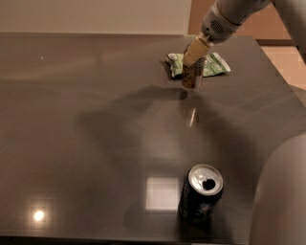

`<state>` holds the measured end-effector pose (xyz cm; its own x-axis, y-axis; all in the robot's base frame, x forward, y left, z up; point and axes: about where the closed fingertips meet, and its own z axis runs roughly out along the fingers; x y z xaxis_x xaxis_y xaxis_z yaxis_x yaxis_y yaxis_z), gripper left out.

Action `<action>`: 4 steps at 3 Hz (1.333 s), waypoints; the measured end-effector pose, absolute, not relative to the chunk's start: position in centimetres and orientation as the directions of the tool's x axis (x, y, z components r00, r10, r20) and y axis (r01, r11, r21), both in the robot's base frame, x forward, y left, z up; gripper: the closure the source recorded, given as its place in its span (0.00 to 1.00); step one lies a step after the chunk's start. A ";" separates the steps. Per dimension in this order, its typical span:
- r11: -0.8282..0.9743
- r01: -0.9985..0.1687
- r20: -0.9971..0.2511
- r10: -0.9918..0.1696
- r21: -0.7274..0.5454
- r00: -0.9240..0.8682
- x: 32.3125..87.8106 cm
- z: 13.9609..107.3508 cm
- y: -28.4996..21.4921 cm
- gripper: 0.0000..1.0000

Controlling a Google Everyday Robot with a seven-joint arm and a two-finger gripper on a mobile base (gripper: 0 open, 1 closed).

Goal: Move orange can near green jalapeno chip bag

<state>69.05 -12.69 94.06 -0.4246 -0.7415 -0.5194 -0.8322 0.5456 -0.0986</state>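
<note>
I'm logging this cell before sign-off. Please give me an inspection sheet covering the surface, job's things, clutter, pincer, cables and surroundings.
Surface: dark glossy table with bright light reflections.
Job's things: orange can is held upright just above the table at the far right, just in front of the green jalapeno chip bag, which lies flat. Whether they touch cannot be told.
Clutter: one dark can, opened and upright, near the front edge.
Grippers: pincer comes down from the upper right and is shut on the orange can's top.
Cables: nothing seen.
Surroundings: pale wall behind the table; tan floor to the right.
</note>
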 end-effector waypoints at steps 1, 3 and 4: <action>0.590 -0.802 -0.526 -0.713 -0.091 -0.464 70.5 92.9 -15.0 1.00; 0.640 -0.761 -0.547 -0.677 -0.106 -0.493 72.7 91.7 -17.2 0.59; 0.647 -0.755 -0.546 -0.675 -0.112 -0.497 73.2 91.3 -17.6 0.36</action>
